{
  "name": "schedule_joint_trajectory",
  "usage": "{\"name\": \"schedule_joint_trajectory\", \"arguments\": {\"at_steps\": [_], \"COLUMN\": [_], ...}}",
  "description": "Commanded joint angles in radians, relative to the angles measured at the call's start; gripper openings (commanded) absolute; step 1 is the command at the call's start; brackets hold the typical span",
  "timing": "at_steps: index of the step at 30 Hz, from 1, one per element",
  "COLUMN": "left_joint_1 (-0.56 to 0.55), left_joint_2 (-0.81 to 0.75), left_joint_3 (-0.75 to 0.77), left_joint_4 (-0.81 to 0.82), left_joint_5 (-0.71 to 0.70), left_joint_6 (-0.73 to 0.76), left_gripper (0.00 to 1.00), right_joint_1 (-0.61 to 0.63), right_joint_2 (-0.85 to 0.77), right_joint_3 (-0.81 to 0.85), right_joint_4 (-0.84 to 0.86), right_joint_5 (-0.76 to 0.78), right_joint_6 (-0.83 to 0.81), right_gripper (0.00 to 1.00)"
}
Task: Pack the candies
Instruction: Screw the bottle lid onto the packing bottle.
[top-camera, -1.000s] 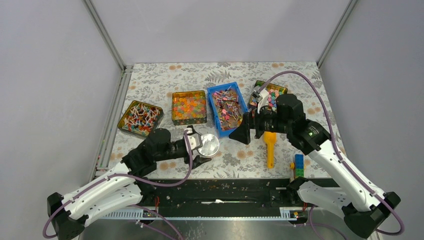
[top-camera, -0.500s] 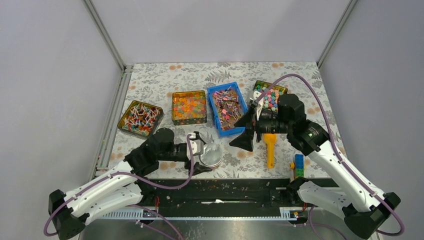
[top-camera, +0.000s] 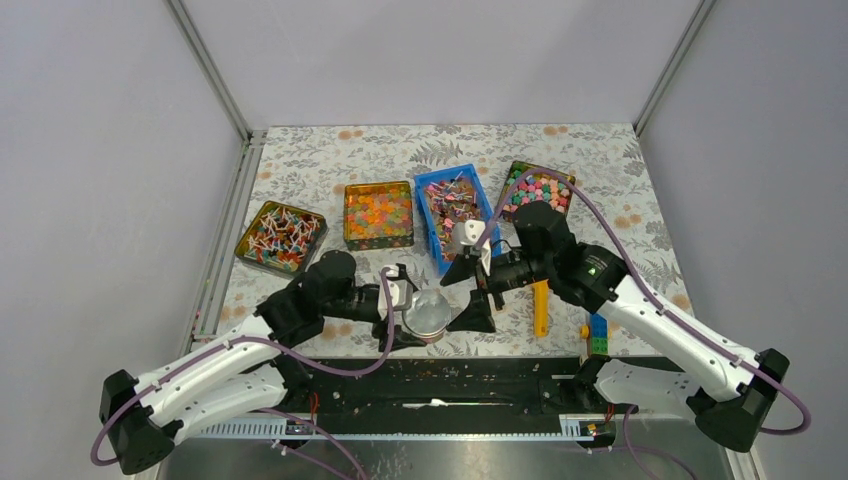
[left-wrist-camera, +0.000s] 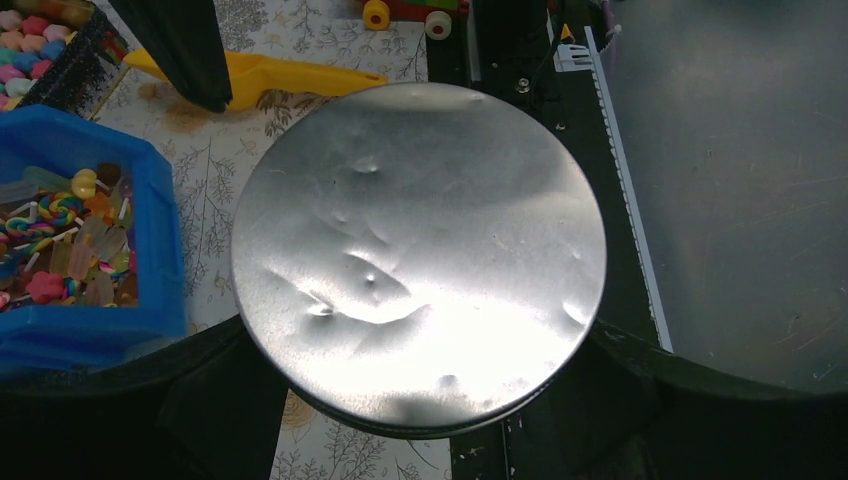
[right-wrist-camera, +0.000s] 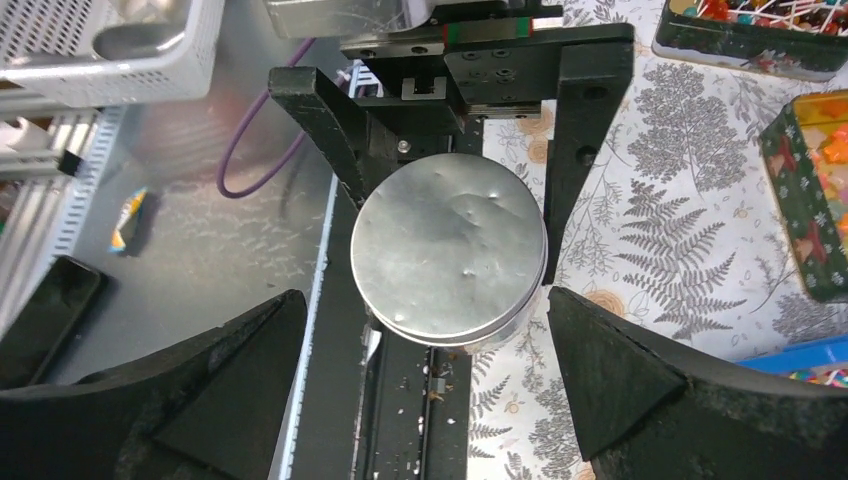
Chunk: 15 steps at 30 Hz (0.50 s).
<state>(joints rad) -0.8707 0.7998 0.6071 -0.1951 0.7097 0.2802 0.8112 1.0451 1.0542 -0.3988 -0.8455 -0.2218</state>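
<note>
The candies (top-camera: 452, 212) are tiny mixed-colour unwrapped sweets filling a blue bin (top-camera: 424, 188); part of the bin shows in the left wrist view (left-wrist-camera: 150, 215). My left gripper (top-camera: 408, 314) is shut on a round jar with a dented silver lid (top-camera: 426, 311), held at the table's near edge. The lid fills the left wrist view (left-wrist-camera: 418, 255) and shows in the right wrist view (right-wrist-camera: 448, 248). My right gripper (top-camera: 468, 292) is open and empty, right beside the jar, its fingers (right-wrist-camera: 620, 380) wide apart short of it.
A tin of orange jelly pieces (top-camera: 378, 214), a tin of lollipops (top-camera: 280, 235) and a tin of pastel sweets (top-camera: 538, 187) flank the blue bin. A yellow scoop (top-camera: 540, 300) and toy blocks (top-camera: 597, 330) lie at the right front. The black rail (top-camera: 480, 380) runs along the near edge.
My left gripper has carried the jar right and toward the near edge. My right gripper has swung left and nearer, from beside the pastel tin to the jar's side, staying open.
</note>
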Motion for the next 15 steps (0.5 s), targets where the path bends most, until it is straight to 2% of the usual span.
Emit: {"name": "schedule_joint_trajectory", "arguments": {"at_steps": [1,6,15], "left_joint_1": [0.000,0.000,0.000], "left_joint_2": [0.005,0.018,0.018], "left_joint_3": [0.066,0.076,0.085], "left_joint_4": [0.042,0.035,0.033], "left_joint_5": [0.066,0.080,0.083], "left_joint_6": [0.023,0.031,0.031], "left_gripper": [0.51,0.51,0.50], "right_joint_1": [0.058,0.087,0.111], "right_joint_2": [0.015,0.035,0.078], "right_joint_3": [0.050,0.060,0.093], "right_joint_4": [-0.006,-0.022,-0.090], "right_joint_5": [0.087,0.128,0.088], "right_joint_6": [-0.135,-0.211,-0.283], "right_gripper": [0.98,0.99,1.00]}}
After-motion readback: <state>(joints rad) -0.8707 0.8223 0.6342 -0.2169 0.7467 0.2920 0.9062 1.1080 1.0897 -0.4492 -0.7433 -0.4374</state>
